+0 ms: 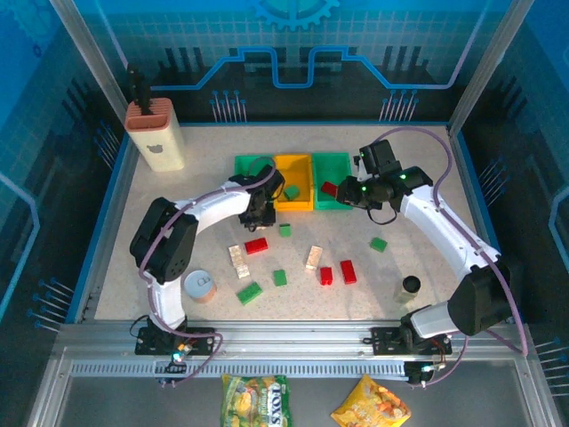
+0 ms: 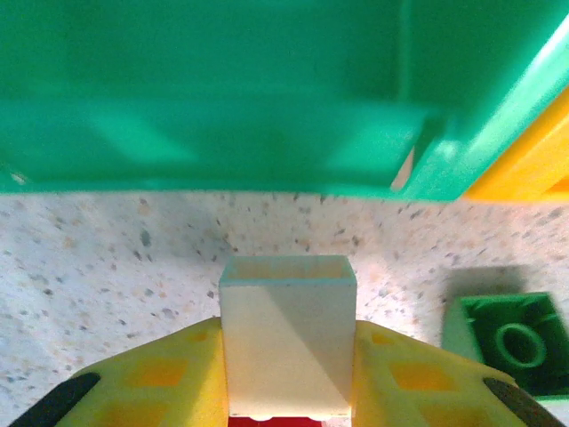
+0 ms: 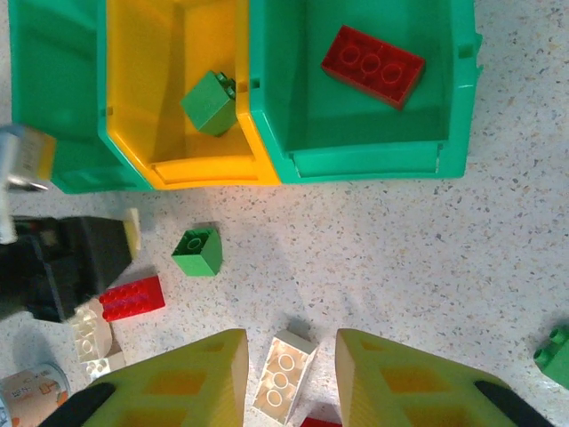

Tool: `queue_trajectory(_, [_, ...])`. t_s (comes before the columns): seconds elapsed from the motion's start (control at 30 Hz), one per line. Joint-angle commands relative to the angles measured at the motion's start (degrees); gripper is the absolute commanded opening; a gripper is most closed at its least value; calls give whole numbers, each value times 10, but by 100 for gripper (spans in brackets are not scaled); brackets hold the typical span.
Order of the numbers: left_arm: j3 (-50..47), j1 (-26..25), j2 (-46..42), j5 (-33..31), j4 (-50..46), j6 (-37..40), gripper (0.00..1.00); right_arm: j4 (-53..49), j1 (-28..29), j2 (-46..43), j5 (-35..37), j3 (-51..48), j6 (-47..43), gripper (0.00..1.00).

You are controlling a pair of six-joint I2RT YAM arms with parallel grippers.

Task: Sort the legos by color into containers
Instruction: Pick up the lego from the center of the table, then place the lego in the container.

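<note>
**Cream brick (image 2: 287, 311) clenched by left gripper (image 2: 286, 378) at left tray (image 2: 222, 107)**

Left wrist: the cream brick is gripped upright between yellow fingers (image 2: 151, 378), just short of the left tray's near wall. A corner of the yellow tray (image 2: 533, 169) is seen at the right. A loose green brick (image 2: 511, 342) lies on the table (image 2: 107, 258) beside the fingers.

Right wrist: the right gripper (image 3: 291, 342) is seen high above the table, its jaws apart with nothing between them. A second cream brick (image 3: 283, 382) is seen on the table beneath the gap. A green brick (image 3: 211, 102) lies in the yellow tray and a red brick (image 3: 373, 62) in the right tray (image 3: 373, 160).

Top: the three trays are set side by side at the far middle of the table. The left gripper is placed in front of the left tray, the right gripper at the right tray's near edge. Other bricks (image 1: 348, 271), red, green and cream, are scattered between the trays and the arm bases. A can (image 1: 200, 286) is seen near the left base.
</note>
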Motion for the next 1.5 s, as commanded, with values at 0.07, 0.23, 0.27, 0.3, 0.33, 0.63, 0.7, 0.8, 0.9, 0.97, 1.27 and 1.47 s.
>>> queue_trajectory(0.07, [47,30,-28,1,-29,43,34,1,-5,11,3,-22,-23,33])
queue_trajectory(0.23, [91,61,-15,12,-35,80,34,20,-4,32,-3,-50,-51,34])
queue_trajectory(0.27, [101,66,-9,14,-38,87,34,22,-5,34,-3,-54,-53,34])
queue_trajectory(0.3, [114,71,-2,16,-41,96,34,24,-4,36,-3,-59,-55,35])
queue_trajectory(0.33, [127,77,6,17,-43,104,34,26,-4,37,-3,-64,-55,35])
queue_trajectory(0.63, [239,103,98,33,-63,144,34,26,-4,37,11,-86,-59,36])
queue_trajectory(0.7, [260,106,118,37,-66,147,34,24,-4,37,12,-87,-61,36])
queue_trajectory(0.8, [282,111,150,40,-66,150,34,20,-5,34,14,-89,-64,37])
queue_trajectory(0.9, [300,114,178,43,-71,150,34,19,-4,30,15,-93,-63,37])
queue_trajectory(0.97, [305,115,191,40,-72,152,35,18,-4,26,15,-97,-63,38])
queue_trajectory(1.27, [307,116,223,42,-62,146,39,12,-4,14,15,-106,-65,39])
queue_trajectory(1.47, [309,117,214,47,-61,143,45,13,-2,10,14,-108,-65,39])
